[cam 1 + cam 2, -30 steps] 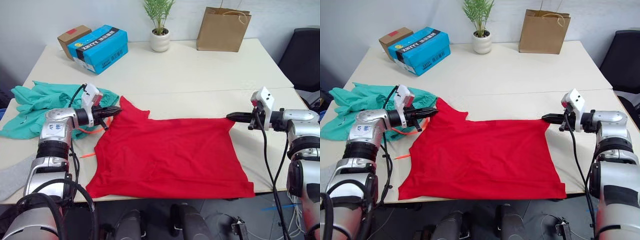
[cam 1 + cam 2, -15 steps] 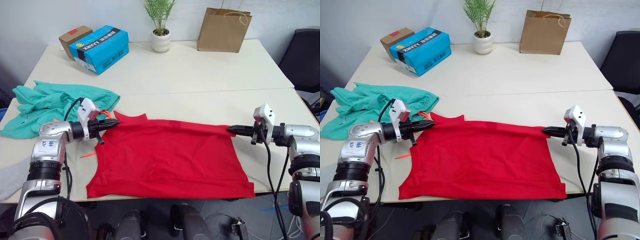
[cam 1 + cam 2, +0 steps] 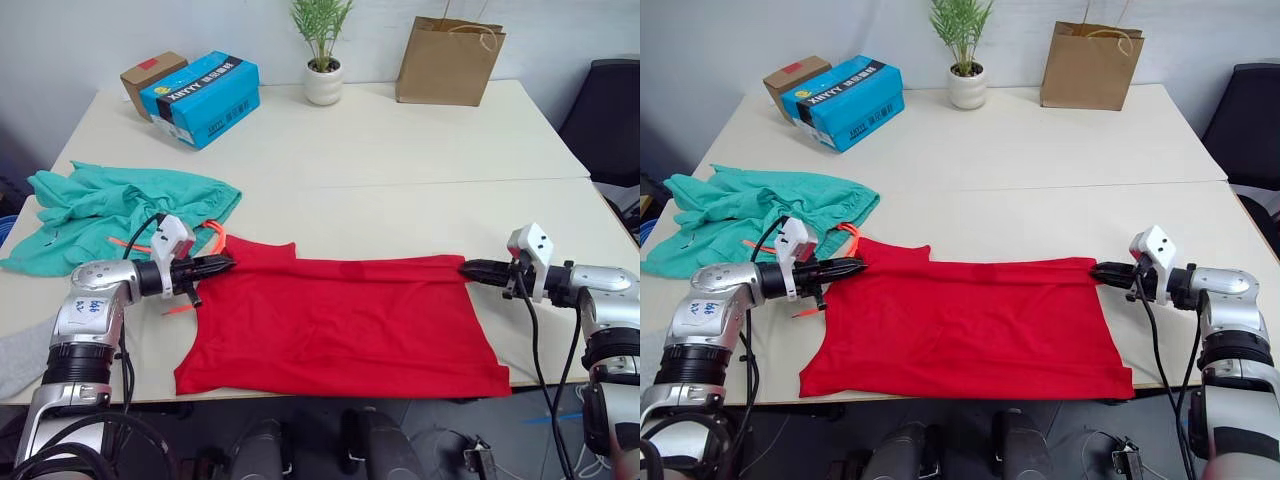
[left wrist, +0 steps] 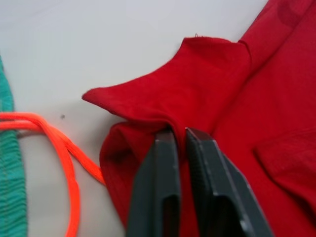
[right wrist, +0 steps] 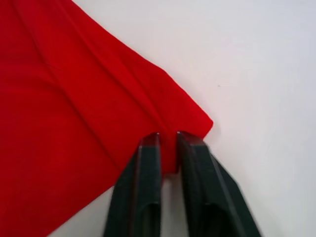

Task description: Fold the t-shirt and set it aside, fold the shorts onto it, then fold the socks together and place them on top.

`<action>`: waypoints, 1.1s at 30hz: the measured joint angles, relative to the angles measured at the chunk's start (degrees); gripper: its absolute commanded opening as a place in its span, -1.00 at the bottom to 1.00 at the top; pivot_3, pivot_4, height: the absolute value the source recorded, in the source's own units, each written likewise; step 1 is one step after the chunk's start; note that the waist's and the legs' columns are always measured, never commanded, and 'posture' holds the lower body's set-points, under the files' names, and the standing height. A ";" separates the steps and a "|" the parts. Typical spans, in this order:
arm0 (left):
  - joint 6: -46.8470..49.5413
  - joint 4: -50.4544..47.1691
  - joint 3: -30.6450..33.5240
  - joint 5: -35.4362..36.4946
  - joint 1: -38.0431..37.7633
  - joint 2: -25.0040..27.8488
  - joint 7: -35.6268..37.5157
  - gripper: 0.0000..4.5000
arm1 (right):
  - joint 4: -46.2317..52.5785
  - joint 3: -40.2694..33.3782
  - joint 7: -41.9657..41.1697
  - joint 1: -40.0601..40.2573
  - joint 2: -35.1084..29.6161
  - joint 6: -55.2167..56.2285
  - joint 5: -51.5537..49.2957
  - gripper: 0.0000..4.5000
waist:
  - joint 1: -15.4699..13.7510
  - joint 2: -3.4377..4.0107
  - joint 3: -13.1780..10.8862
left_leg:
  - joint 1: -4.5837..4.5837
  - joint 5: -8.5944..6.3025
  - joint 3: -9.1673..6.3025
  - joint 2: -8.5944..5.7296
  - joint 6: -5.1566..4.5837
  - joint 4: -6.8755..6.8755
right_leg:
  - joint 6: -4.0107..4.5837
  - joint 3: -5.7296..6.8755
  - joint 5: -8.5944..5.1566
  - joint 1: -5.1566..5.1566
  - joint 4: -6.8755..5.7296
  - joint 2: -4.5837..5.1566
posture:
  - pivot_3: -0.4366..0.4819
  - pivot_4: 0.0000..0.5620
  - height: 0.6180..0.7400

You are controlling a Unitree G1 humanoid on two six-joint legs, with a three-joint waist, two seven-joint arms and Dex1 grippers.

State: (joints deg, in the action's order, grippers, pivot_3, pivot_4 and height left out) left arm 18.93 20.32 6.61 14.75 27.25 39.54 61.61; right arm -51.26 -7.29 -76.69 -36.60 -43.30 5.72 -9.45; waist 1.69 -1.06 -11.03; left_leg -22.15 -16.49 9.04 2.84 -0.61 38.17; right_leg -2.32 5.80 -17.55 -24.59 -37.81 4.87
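Cream tabletops pushed together carry a blue cardboard box (image 3: 200, 97), a potted plant in a white pot (image 3: 321, 62) and a brown paper bag (image 3: 449, 60) along the 12 o'clock edge, while both arms reach low and level toward each other: the left gripper (image 3: 226, 264) is clamped on the bright red cotton t-shirt (image 3: 345, 325) at its 9 o'clock corner, the right gripper (image 3: 469, 268) on its 3 o'clock corner. Compared with a second ago, both grippers have drawn nearer the 6 o'clock edge, so the red cloth now forms a shallower band. Crumpled teal-green fabric shorts (image 3: 110, 214) lie at 10 o'clock, their orange-coral drawstring (image 4: 59, 148) trailing just beside the pinched corner.
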 measured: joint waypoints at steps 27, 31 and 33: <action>41.97 26.95 -15.82 -3.72 37.02 -2.54 -8.31 0.98 | 43.28 -4.15 5.65 13.44 -4.09 -18.48 -12.82 1.00 | -0.25 -0.17 -0.09 | -0.03 0.03 -0.07 0.01 0.07 0.03 | 0.01 -0.02 -0.01 0.00 0.00 -0.19 | -0.05 -0.47 1.00; 38.89 32.59 -16.63 -5.21 39.67 -3.57 -7.53 0.98 | 46.02 -4.24 6.56 16.09 -4.00 -19.47 -13.73 1.00 | -0.33 -0.18 -0.08 | -0.02 0.03 -0.08 -0.01 0.06 0.07 | 0.01 -0.02 -0.01 0.02 -0.02 -0.16 | -0.05 -0.47 1.00; 37.93 34.62 -16.82 -5.99 40.49 -3.64 -6.52 0.98 | 47.08 -4.37 7.14 17.75 -4.00 -19.75 -14.09 1.00 | -0.32 -0.18 -0.08 | 0.00 0.03 -0.08 -0.01 0.06 0.07 | 0.01 -0.02 -0.01 0.02 -0.03 -0.16 | -0.05 -0.47 1.00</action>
State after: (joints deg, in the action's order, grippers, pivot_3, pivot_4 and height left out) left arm 56.86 54.94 -10.20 8.76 67.74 35.90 55.09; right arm -4.18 -11.67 -69.55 -18.86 -47.30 -14.02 -23.54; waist 1.37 -1.24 -11.11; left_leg -22.14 -16.47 8.96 2.83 -0.54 38.24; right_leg -2.31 5.78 -17.56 -24.56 -37.84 4.71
